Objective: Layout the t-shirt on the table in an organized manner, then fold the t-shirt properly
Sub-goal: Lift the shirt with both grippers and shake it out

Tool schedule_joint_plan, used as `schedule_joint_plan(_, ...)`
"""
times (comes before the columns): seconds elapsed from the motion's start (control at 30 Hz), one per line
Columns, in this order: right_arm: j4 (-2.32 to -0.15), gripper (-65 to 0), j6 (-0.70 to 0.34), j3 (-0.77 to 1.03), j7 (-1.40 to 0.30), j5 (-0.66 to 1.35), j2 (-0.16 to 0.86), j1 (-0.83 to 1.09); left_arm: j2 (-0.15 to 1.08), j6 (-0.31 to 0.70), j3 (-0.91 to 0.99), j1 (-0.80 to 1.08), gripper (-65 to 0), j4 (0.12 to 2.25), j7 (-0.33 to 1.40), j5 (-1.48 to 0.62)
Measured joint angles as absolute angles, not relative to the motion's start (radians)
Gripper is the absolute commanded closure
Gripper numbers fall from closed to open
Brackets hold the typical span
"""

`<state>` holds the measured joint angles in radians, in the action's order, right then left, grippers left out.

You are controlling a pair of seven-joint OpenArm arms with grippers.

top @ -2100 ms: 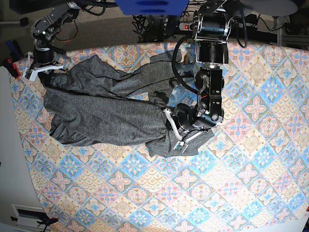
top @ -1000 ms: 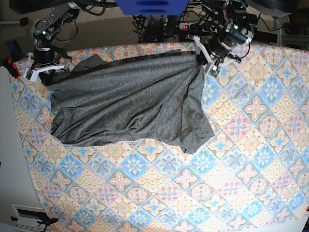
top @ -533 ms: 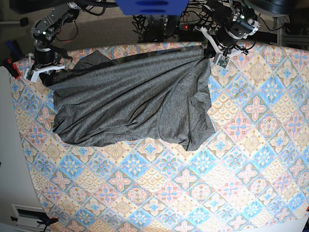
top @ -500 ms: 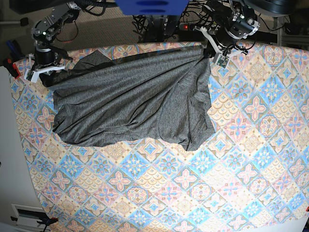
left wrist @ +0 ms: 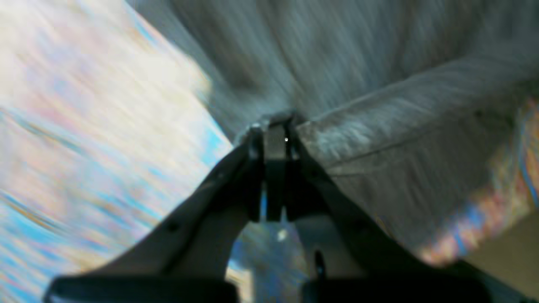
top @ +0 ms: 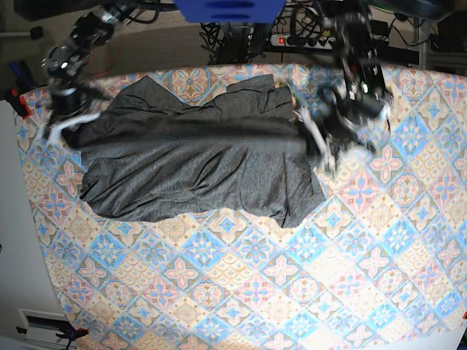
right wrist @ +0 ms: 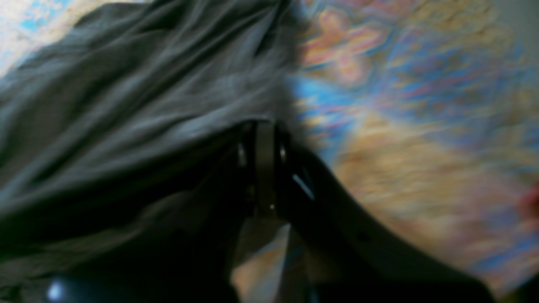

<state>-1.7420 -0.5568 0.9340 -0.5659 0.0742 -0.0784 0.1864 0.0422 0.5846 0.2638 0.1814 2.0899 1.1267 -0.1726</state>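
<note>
**Operator:** Two arms, one garment, and I'm mid-spread. From the base view the table (top: pixel 241 292) is mostly bare pastel tile cloth; the t-shirt (top: pixel 197 168) lies across its far half, broad but rumpled, with a taut ridge of fabric running between my two grips.

**Second:** What is each arm holding?

**Operator:** My left gripper (left wrist: pixel 276 130) has its jaws pinched right together on a hemmed edge of the shirt; the wrist view shows cloth bunched at the tips. It sits at the shirt's side nearer the middle of the table. My right gripper (right wrist: pixel 261 139) is likewise clamped tight, with dark fabric gathered at and under its tips, near the table's far corner.

**Second:** Both wrist pictures are smeared.

**Operator:** Yes, so I can't say which seam each one has, only that cloth is caught.

**Second:** How do you finish this well?

**Operator:** I'd judge the layout only partly done. I'd keep the stretch even between both grips, lower the held edge flat without letting it sag, and let go only once it lies on the cloth. Uneven tension would likely leave the wrinkles in.
</note>
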Motion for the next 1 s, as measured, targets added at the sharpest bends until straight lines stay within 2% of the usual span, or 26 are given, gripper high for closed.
schedule_joint_plan(0.13, -1.75, 0.0, -0.593, 0.879, -0.687, 0.099, -0.023, 0.03, 0.035, 0.585, 0.263, -0.046, 0.0, 2.09, 1.302, -0.169)
schedule_joint_plan(0.37, -1.74, 0.0, -0.582, 0.86, -0.9, 0.094, 0.089, -0.187, 0.035, 0.573, 0.261, -0.363, 0.0, 1.966, 1.394, -0.181)
schedule_joint_plan(0.47, -1.736, 0.0, -0.587, 0.781, -0.941, 0.11, 0.154, -0.3, 0.037, 0.501, 0.258, -0.48, 0.0, 1.84, 1.394, -0.176)
schedule_joint_plan(0.57, -1.686, 0.0, -0.579, 0.729, -0.964, 0.112, 0.2, -0.377, 0.047, 0.469, 0.262, -0.606, 0.0, 1.679, 1.396, -0.167)
schedule_joint_plan(0.8, -1.526, 0.0, -0.576, 0.665, -1.006, 0.098, 0.23, -0.561, 0.079, 0.419, 0.257, -0.825, 0.0, 1.396, 1.257, -0.144)
schedule_joint_plan(1.0, -1.342, 0.0, -0.587, 0.646, -0.996, 0.109, 0.295, -0.691, 0.086, 0.424, 0.26, -1.035, 0.0, 1.147, 1.152, -0.039)
